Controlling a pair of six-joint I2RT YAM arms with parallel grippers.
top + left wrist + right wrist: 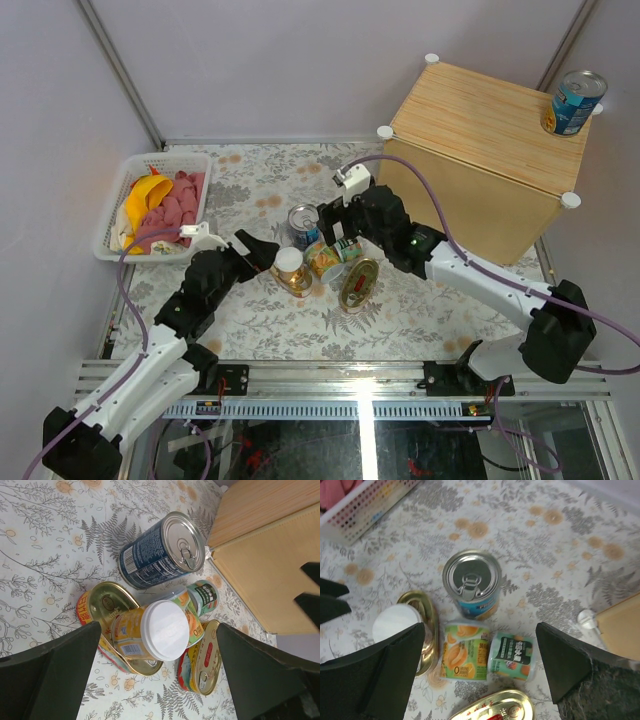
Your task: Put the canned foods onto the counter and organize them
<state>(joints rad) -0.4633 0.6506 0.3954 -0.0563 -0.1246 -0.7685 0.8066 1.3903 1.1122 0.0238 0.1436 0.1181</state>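
One blue-labelled can (578,102) stands on the far right corner of the bamboo counter (490,160). The second blue can (303,224) stands on the table. In front of it a yellow can with a white lid (160,630) appears to rest on an oval gold tin (106,605). An orange-green can (466,650) and a green can (512,655) lie on their sides. The other gold tin (359,283) lies nearest. My left gripper (262,250) is open, just left of the white-lidded can. My right gripper (335,230) is open above the lying cans.
A white plastic basket (110,235) with pink and yellow items stands at the table's left. The counter's near left corner with its white cap (585,617) is close to the right of the cans. The table has a floral cloth (260,320).
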